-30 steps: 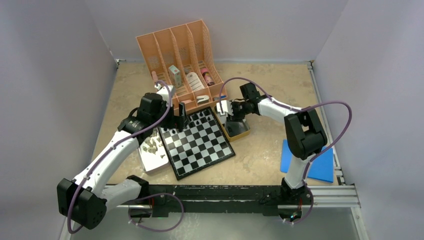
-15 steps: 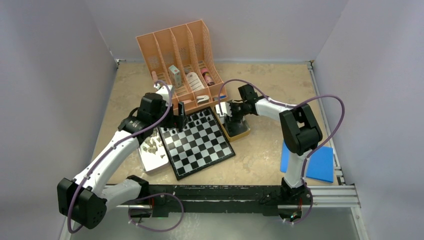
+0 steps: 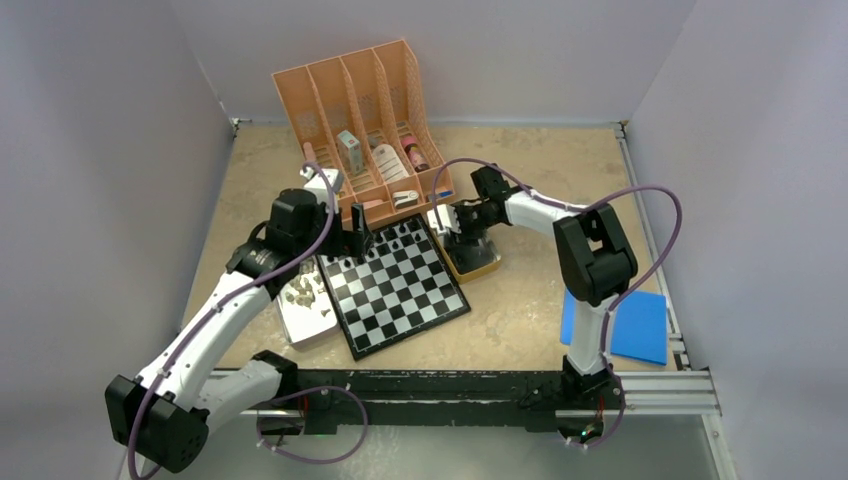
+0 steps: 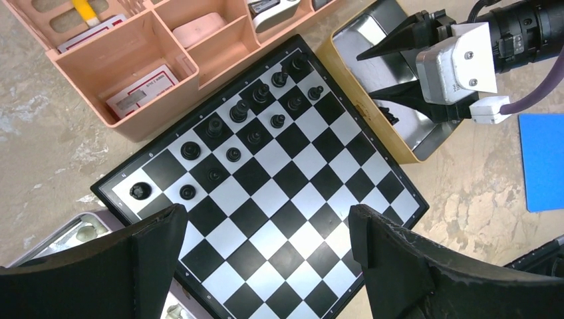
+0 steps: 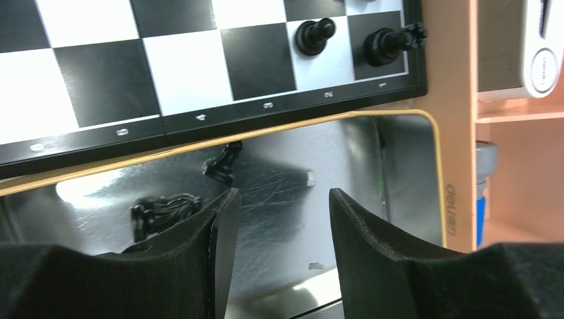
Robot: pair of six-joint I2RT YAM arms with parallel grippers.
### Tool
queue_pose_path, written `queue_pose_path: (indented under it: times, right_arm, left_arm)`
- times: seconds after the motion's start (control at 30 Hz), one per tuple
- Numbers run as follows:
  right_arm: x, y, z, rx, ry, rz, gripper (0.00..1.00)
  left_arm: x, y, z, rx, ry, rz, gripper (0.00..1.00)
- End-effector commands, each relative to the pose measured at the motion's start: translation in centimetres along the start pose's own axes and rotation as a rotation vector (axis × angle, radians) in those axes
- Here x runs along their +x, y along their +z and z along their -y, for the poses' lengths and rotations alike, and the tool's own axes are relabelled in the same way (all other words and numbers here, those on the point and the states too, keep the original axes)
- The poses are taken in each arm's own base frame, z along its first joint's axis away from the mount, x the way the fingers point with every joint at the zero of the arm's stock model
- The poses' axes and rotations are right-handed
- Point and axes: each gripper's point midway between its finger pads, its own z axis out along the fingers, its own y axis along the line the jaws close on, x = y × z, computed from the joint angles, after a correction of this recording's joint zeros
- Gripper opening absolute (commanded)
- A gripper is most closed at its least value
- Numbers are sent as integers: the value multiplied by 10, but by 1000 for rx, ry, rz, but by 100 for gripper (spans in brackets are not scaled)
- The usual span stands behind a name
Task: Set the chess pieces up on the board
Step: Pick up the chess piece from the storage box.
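The beige stone-patterned table (image 3: 520,300) carries everything. At its far side sits a peach organizer (image 3: 350,90) of upright slots, with low compartments in front holding small boxes.

The board (image 3: 395,285) lies just in front of it, turned at an angle (one corner points toward the arm bases). A blue sheet (image 3: 625,325) lies well apart, at the near right.

2 shallow trays flank the board. A metal tray (image 3: 318,325) touches its left edge, and a gold-rimmed tray (image 3: 485,265) sits against its right edge.

The left gripper (image 4: 266,229) hovers above the board's left part, jaws spread wide with nothing between them. The right gripper (image 5: 279,206) hangs over the gold-rimmed tray, also parted and empty.

Black chess pieces (image 4: 238,111) stand on the board's 2 far rows, the ones nearest the organizer. At least 2 more black pieces (image 5: 223,163) lie tipped over in the gold-rimmed tray. The beige pieces (image 3: 300,292) are heaped in the metal tray — none on the board.
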Motion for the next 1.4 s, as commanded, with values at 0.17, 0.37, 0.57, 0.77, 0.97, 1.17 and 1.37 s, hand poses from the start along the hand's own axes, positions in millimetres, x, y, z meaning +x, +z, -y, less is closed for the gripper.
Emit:
queue_pose_path:
  times: [0.17, 0.37, 0.57, 0.77, 0.97, 1.17, 1.37]
  right_arm:
    - [-17, -33, -11, -18, 80, -54, 55]
    - [-31, -44, -20, -19, 165, -35, 56]
    - [-34, -39, -42, -62, 277, -40, 58]
    - [-37, -34, -52, -76, 335, -47, 59]
    - [-27, -29, -60, -63, 383, -85, 58]
    - [-15, -23, -59, -32, 403, -128, 55]
    - [-8, -15, -61, -27, 404, -142, 52]
  left_arm:
    - [-10, -7, 15, 100, 41, 63, 91]
    - [-7, -8, 21, 139, 61, 59, 91]
    - [-7, -13, 27, 177, 71, 68, 91]
    - [-7, -16, 32, 203, 73, 70, 91]
    - [-8, -18, 33, 212, 75, 76, 91]
    - [-8, -20, 34, 214, 76, 82, 91]
    - [-8, -21, 33, 208, 75, 83, 91]
